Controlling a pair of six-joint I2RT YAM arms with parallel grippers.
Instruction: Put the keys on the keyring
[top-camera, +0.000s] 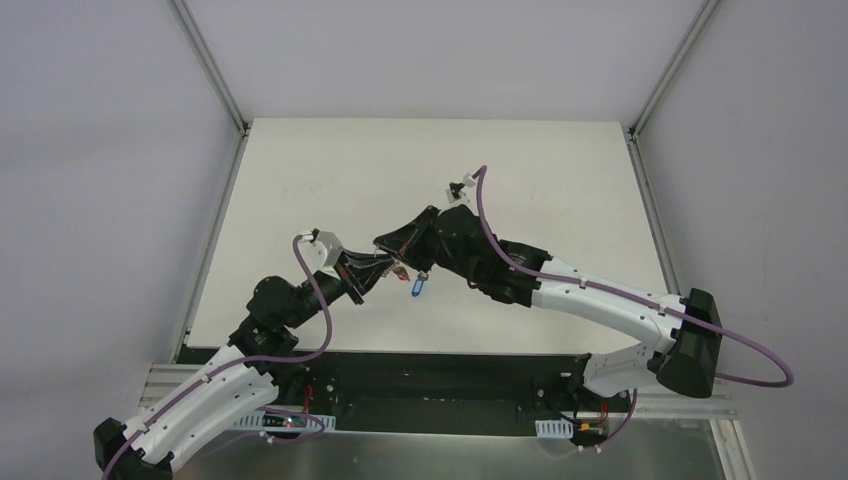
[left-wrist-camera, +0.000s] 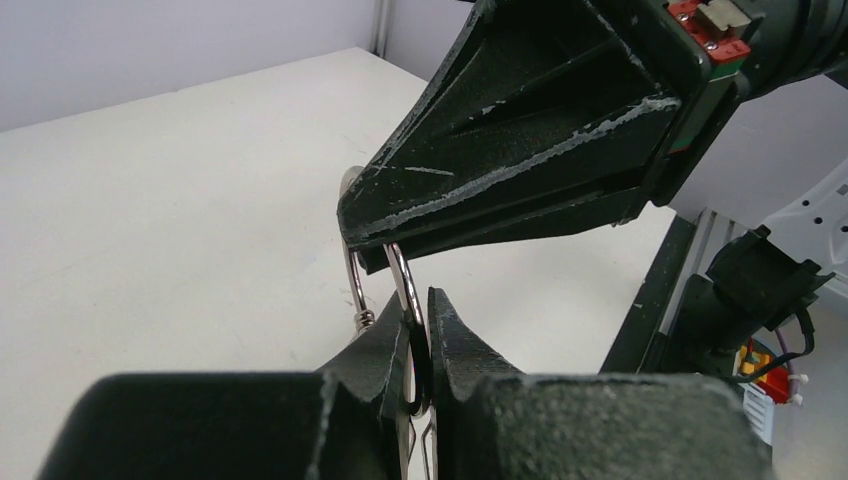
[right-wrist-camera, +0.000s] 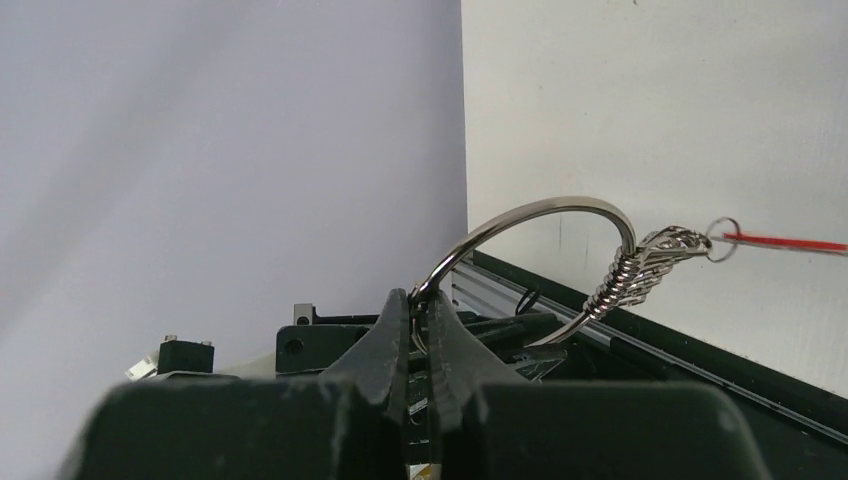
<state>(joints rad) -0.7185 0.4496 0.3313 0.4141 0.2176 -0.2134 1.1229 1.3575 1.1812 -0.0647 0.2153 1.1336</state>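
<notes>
1. Nearest the bases, the left arm reaches forward and to its right. The left end effector (left-wrist-camera: 418, 318) is closed, pinching the thin wire of the keyring (right-wrist-camera: 550, 205) between its two black fingers.
2. Just beyond it, the right end effector (right-wrist-camera: 415, 300) comes in from the other side. It is also closed on the same ring, at a different spot, and one of its fingers sits right above the left one's tips.
3. The keyring hangs in the air between the two, above the near half of the desk (top-camera: 500, 170). In the right wrist view its arc rises from the fingers and bends down into a wire-wrapped coil (right-wrist-camera: 630, 275).
4. A small loop (right-wrist-camera: 722, 240) touches the coil's tip, and the red key (right-wrist-camera: 790, 243) runs out from it, seen edge-on. Whether the loop is threaded onto the ring cannot be told.
5. In the top view the blue key (top-camera: 417, 289) lies on the desk just below the meeting point, beside the red one.
6. The step in hand appears to be threading keys onto the ring. The next move likely calls for one steady hold while the other slides the loop along the wire past the coil, without letting the ring twist free.
</notes>
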